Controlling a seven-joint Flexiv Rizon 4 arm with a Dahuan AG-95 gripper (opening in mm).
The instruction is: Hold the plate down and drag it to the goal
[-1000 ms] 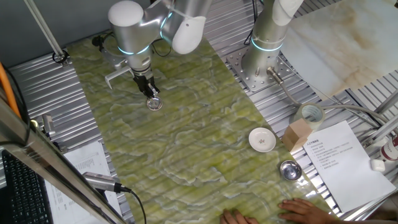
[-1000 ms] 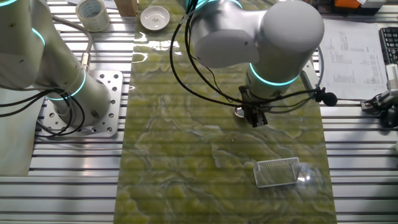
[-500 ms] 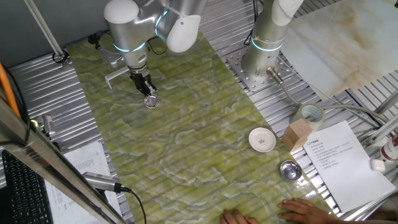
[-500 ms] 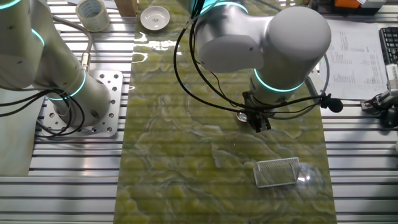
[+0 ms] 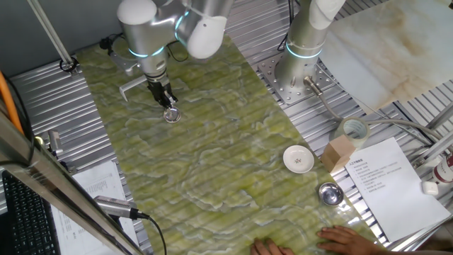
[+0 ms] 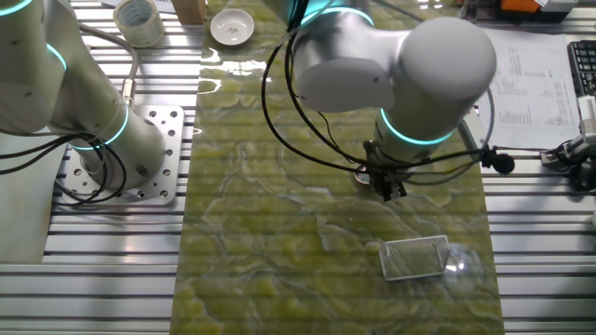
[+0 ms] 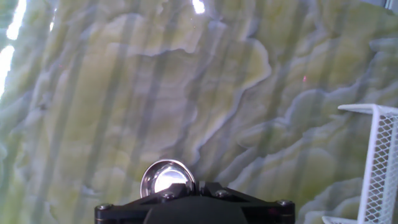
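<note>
The plate [image 5: 172, 115] is a small shiny silver dish lying on the green marbled mat, also visible as the plate [image 6: 362, 172] and the plate [image 7: 165, 178]. My gripper [image 5: 169, 108] stands upright with its shut fingertips down on the dish's rim, the fingers close together. In the hand view my gripper [image 7: 200, 185] covers the plate's near edge. The goal [image 5: 132, 86] is a thin white three-sided frame just left of the gripper; the goal [image 6: 416, 258] lies a short way from the plate, and the goal [image 7: 377, 158] shows at the right edge.
A white round dish [image 5: 298, 159], a steel bowl [image 5: 330, 193], a wooden block [image 5: 340, 151] and a tape roll [image 5: 354, 130] sit at the mat's right side. A second arm's base [image 5: 297, 71] is bolted behind. A person's hands [image 5: 338, 240] rest at the front edge.
The gripper and the plate under it have slid a short way toward the goal, most of it in the first half second. Fingers stay shut.
</note>
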